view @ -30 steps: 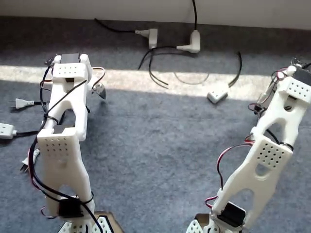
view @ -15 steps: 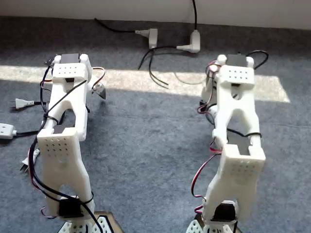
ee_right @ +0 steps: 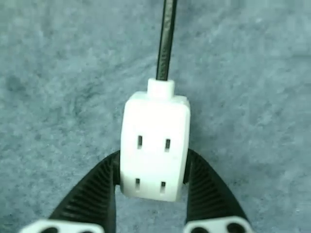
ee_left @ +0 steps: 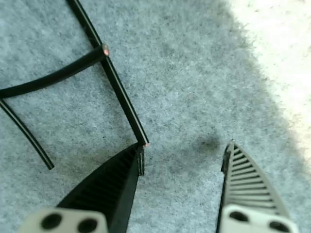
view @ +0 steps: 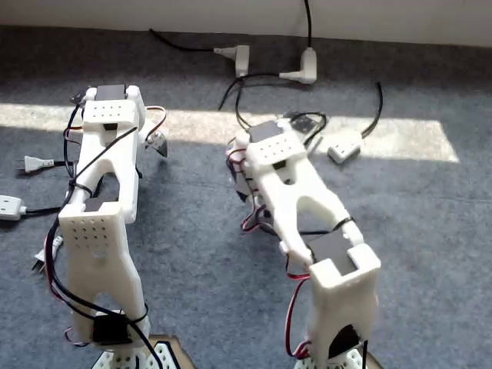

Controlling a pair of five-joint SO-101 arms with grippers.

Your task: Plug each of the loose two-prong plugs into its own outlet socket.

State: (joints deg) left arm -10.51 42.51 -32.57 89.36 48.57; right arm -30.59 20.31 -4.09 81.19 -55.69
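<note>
Currently our right gripper (ee_right: 153,164) is clamped on a white outlet socket (ee_right: 154,138), 1 dark finger (ee_right: 99,189) pressed to each side. Its black cord (ee_right: 166,39) runs straight away over the grey carpet (ee_right: 252,73). Our left gripper (ee_left: 183,148) is spread wide above black cable ends (ee_left: 121,102). We see 2 loose two-prong plugs (view: 32,163) lying beside the left arm (view: 108,161).

A grey, short-pile carpet (view: 200,231) covers the whole floor, crossed toward its far side by a bright band of sunlight (view: 192,127), with a pale wall (view: 115,14) running along the far edge.
</note>
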